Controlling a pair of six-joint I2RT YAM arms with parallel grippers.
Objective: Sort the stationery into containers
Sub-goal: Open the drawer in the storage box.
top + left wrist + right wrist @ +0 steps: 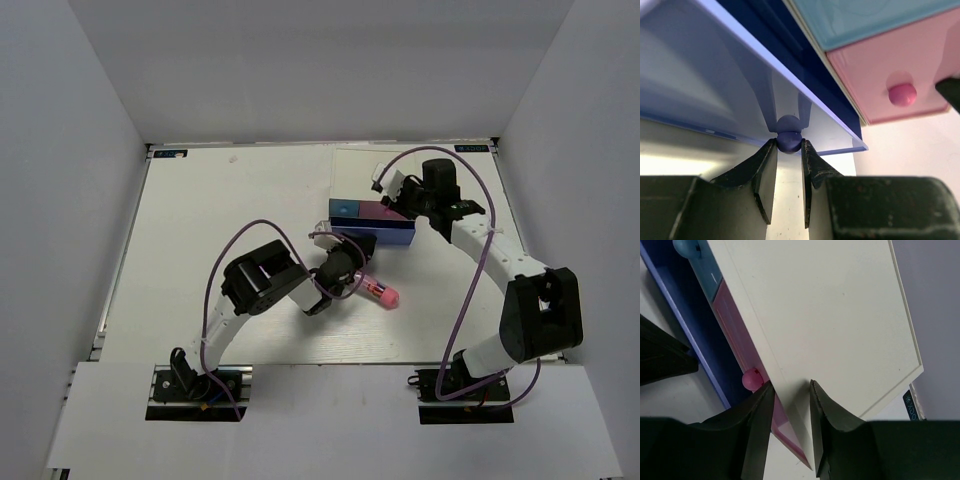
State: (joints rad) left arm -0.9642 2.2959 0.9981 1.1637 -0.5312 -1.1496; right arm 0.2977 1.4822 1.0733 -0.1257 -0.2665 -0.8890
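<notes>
A: Pinching what, the left fingers [765,170]?
B: The open violet-blue drawer's [740,85] knob [789,141]. Right fingers [757,425] straddle the white cabinet's [830,315] edge; a pink-and-clear tube [381,293] lies on the bench [220,210] nearby.

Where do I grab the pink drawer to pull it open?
Probably by its round pink knob, coming straight at the front, one finger each side. The pink drawer has a flat front, so the knob is the only part standing out to pinch.
</notes>
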